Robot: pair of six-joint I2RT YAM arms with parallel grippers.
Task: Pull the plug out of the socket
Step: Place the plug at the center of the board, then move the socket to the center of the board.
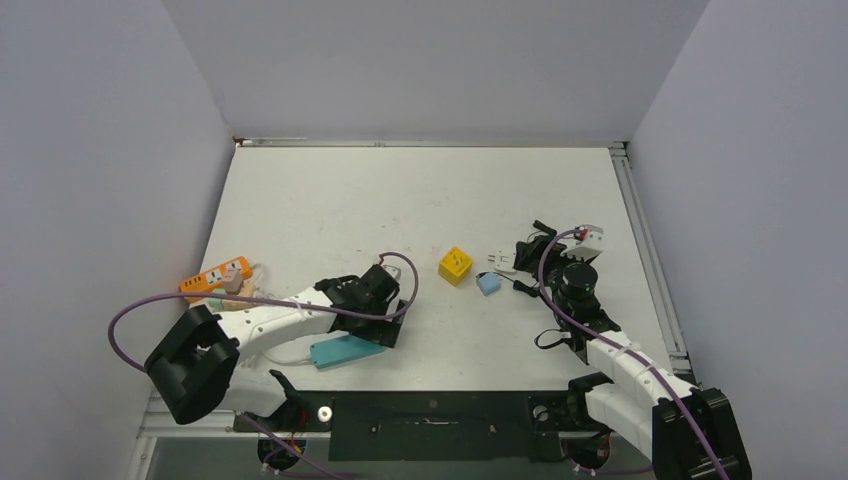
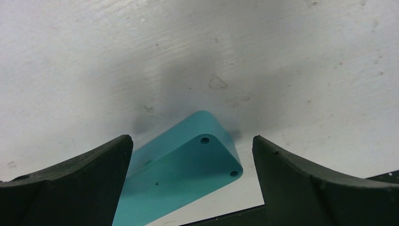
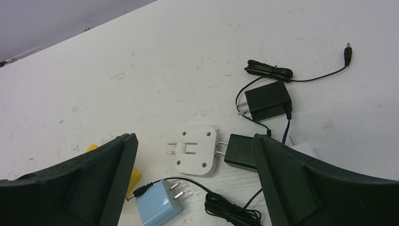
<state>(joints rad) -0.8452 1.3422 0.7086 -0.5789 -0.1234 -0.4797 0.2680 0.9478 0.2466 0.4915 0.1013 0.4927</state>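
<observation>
Closest to the arm bases, a teal block [image 1: 346, 351] lies flat on the white table [image 1: 420, 200], and the left gripper [image 1: 388, 322] hangs just over its far end with its jaws spread wide; in the left wrist view the block's rounded end [image 2: 188, 165] sits between the two dark fingers [image 2: 80, 183] without touching either. Further out and to the left, an orange power strip [image 1: 216, 275] rests near the table's left edge. Toward the middle stands a small yellow cube [image 1: 455, 265], and just to its right a light-blue adapter [image 1: 488, 283] lies with its prongs up (the right wrist view shows it [image 3: 160, 205] with a thin black cable ending beside it). Beyond that adapter sits the white socket adapter [image 3: 197, 150], flat on the table, with a black plug [image 3: 241, 151] beside its right edge, metal pins bridging the two; whether the pins are fully seated I cannot tell. Right gripper [image 1: 520, 262] hovers above this cluster, its jaws wide apart and holding nothing. Farther still lies a second black plug [image 3: 268, 101], apart from the socket, its bundled cord [image 3: 269, 73] trailing to a barrel connector [image 3: 348, 52].
</observation>
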